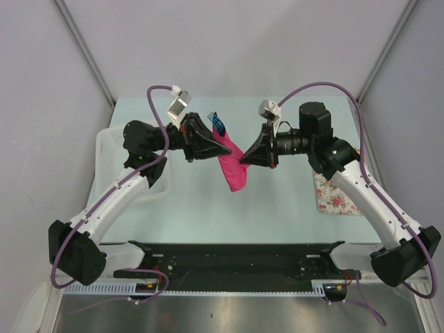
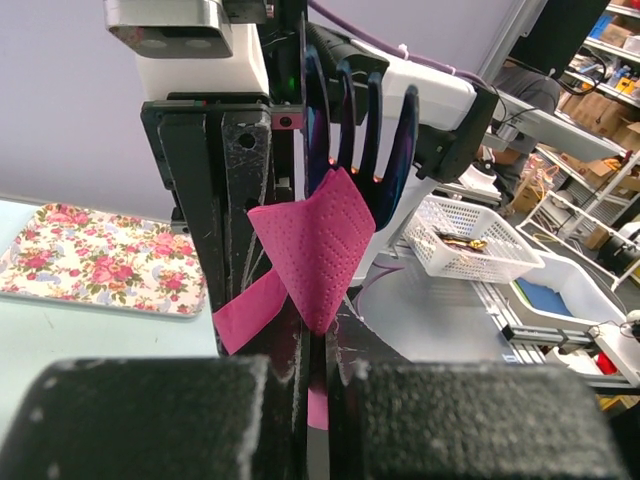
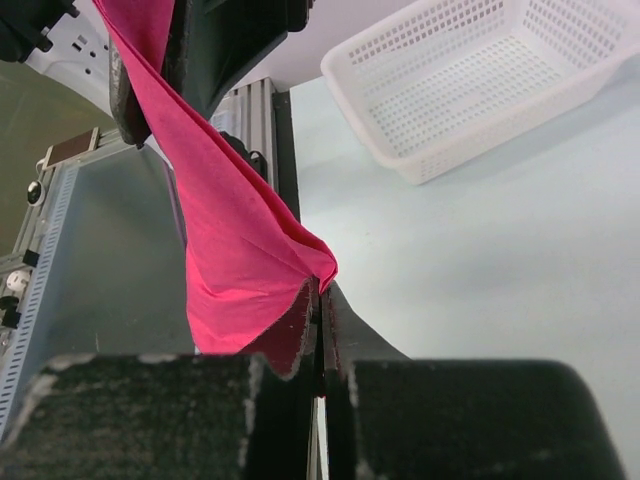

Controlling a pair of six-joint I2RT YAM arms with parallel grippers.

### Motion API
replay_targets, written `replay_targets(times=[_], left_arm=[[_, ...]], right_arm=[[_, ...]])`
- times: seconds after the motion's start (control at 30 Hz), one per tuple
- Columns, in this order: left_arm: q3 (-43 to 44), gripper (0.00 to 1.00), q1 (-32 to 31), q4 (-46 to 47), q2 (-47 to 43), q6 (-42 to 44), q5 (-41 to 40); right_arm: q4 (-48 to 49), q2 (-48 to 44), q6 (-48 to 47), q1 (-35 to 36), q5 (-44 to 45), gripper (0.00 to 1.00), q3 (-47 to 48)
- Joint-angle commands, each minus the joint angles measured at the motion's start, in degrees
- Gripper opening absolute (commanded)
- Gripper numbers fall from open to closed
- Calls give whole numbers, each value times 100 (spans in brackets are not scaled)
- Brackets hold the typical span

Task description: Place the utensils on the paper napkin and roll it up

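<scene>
Over the pale teal table (image 1: 277,208), the paper napkin (image 1: 232,165) hangs held from both ends. The left gripper (image 1: 219,144) has its jaws clamped on the upper end (the utensils (image 1: 217,123) jut beyond them, handles apparently wrapped inside). The right gripper (image 1: 243,160) has its jaws pinched tight on a lower fold. A white basket (image 1: 103,149) sits behind the left jaws, a floral tray (image 1: 338,195) behind the right.

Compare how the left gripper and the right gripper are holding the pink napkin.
The left gripper clamps the napkin at its bundled end, where the dark blue utensils stick out. The right gripper pinches a thin fold nearer the other end, with no utensil showing there. The left gripper reaches in from the left, the right gripper from the opposite side. Both are shut on the napkin, which stretches between them.
</scene>
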Motion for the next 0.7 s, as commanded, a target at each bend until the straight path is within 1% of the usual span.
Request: replay_targets(times=[0.0,0.1,0.2,0.23,0.27,0.3,0.37,0.43,0.53,0.6,0.67], left_arm=[[432,0,-256,512,-313,-305,-183],[361,0,-458,608,-313,-287,-175],[300,0,-512,644,-278,-288,-323],[291,0,-512,626,-286,-270,-385],[273,0,-486,565,-269,-174,-472],[256,0,-425,303,-278,-60,-578],[238,0,-310,-119,-356,326,-1043],[176,0,-126,-497,-348,459,-1516],[150,0,77,-754,-295,688,-1817],[141,0,182,-937,-234,837,-1958],[124,0,235,-1009,-190,977,-2168]], right_arm=[[314,155,-17,-54,404,0,-194],[595,252,97,-36,404,0,-246],[815,357,219,52,457,0,-238],[824,375,220,69,501,2,-220],[815,384,272,69,536,5,-194],[780,367,282,61,658,13,-176],[614,314,316,0,878,21,-150],[456,183,387,-193,1116,31,-106],[114,33,510,-571,1502,48,139],[-63,-29,528,-834,1809,57,490],[-187,-169,554,-993,2081,62,693]])
